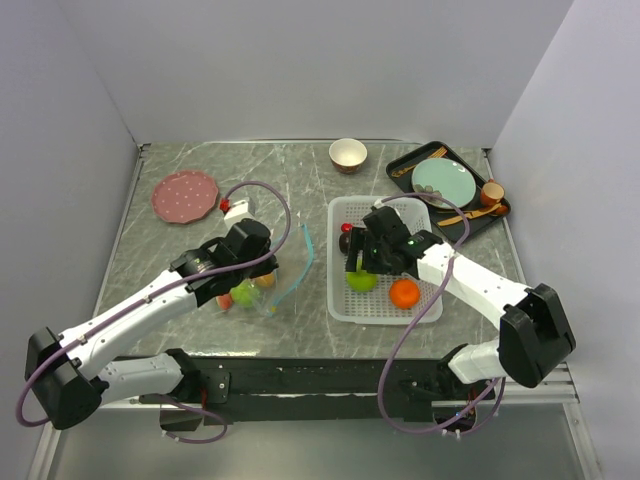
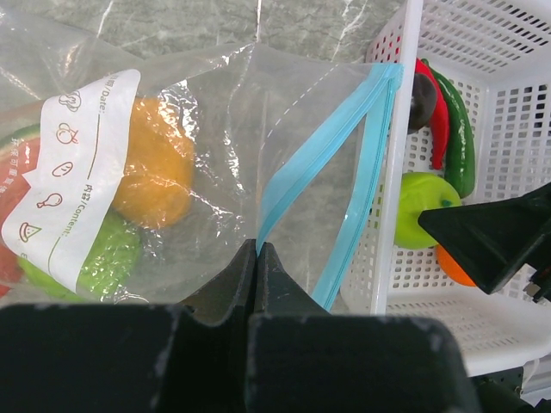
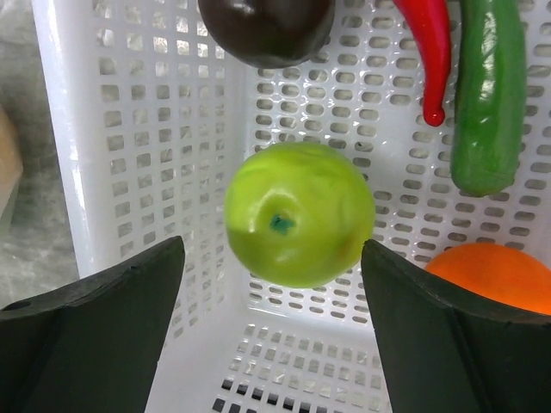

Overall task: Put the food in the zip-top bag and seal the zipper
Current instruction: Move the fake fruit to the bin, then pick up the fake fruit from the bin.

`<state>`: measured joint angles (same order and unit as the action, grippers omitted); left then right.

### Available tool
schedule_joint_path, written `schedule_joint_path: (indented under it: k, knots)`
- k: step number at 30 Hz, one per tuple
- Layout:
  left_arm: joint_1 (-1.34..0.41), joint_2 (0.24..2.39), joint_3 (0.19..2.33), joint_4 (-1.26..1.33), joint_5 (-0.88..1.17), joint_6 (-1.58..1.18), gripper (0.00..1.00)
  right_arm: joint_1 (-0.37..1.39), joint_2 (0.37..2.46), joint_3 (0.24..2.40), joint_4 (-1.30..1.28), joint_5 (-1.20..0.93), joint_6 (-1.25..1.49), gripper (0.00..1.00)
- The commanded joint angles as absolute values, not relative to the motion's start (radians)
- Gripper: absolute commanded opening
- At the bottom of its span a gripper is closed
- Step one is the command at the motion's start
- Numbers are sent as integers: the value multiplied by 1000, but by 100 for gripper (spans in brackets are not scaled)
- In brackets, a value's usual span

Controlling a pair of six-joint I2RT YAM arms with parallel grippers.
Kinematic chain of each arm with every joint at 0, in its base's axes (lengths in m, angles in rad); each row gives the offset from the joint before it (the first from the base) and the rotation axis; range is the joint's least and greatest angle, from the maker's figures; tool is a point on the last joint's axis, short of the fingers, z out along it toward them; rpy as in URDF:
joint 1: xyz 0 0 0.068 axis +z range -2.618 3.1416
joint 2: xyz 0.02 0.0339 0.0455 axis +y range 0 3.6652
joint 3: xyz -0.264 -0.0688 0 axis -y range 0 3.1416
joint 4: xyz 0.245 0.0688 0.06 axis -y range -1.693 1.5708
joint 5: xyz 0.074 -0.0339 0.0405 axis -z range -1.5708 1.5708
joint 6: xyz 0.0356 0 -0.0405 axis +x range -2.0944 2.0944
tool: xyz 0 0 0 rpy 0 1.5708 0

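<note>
Right end effector: jaws spread wide, at about the height of the basket's rim, one finger above each side of the apple, touching neither side of it. Left end effector: closed, pinching the bag at its zipper, lower centre of the left wrist view. Bag: on the tabletop, just left of the basket, mouth gaping toward it; contents an orange, a bagged apple and a red piece cut off at the left edge. Basket, right of centre in the top view: apple, dark piece, chili, pepper, second orange. Elsewhere: pink plate upper left, bowl top centre, tray upper right bearing a teal plate.
</note>
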<state>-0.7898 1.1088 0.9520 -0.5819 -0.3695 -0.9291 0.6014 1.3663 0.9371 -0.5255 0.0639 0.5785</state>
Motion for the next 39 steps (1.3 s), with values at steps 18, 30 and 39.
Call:
schedule_joint_path:
  k: [18, 30, 39]
  knots:
    - [-792, 1120, 962, -569, -373, -919, 1, 589, 1367, 931, -479, 31, 575, 87]
    - [-792, 1134, 977, -577, -376, -920, 1, 586, 1457, 947, -519, 71, 558, 77]
    - [-792, 1146, 976, -561, -359, -922, 1, 586, 1474, 963, -529, 61, 552, 66]
